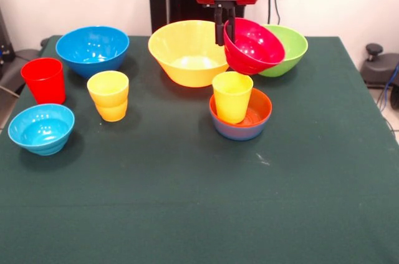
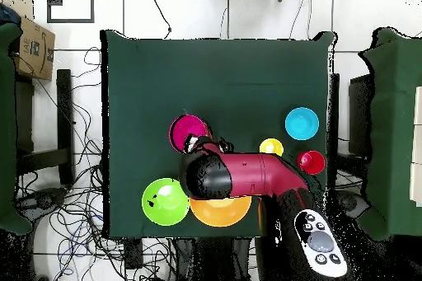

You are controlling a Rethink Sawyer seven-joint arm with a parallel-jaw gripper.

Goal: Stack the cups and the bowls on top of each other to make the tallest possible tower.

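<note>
My gripper (image 1: 224,27) is shut on the near-left rim of the crimson bowl (image 1: 254,47), which hangs tilted with its opening toward the camera, between the large yellow-orange bowl (image 1: 187,52) and the lime green bowl (image 1: 292,48). In the overhead view the crimson bowl (image 2: 186,132) shows just past my arm's head (image 2: 235,175). Just below and in front stands the tower (image 1: 240,114): a yellow cup (image 1: 232,95) upright in an orange-red bowl (image 1: 259,109) nested in a blue bowl (image 1: 240,133). Two nested yellow cups (image 1: 108,95), a red cup (image 1: 45,80), a medium blue bowl (image 1: 92,48) and a small light-blue bowl (image 1: 42,128) stand at the left.
The green cloth (image 1: 199,201) covers the table, whose near half holds nothing. In the overhead view the lime green bowl (image 2: 165,202) and the yellow-orange bowl (image 2: 221,210) lie beside my arm. The white panel with buttons is part of my arm.
</note>
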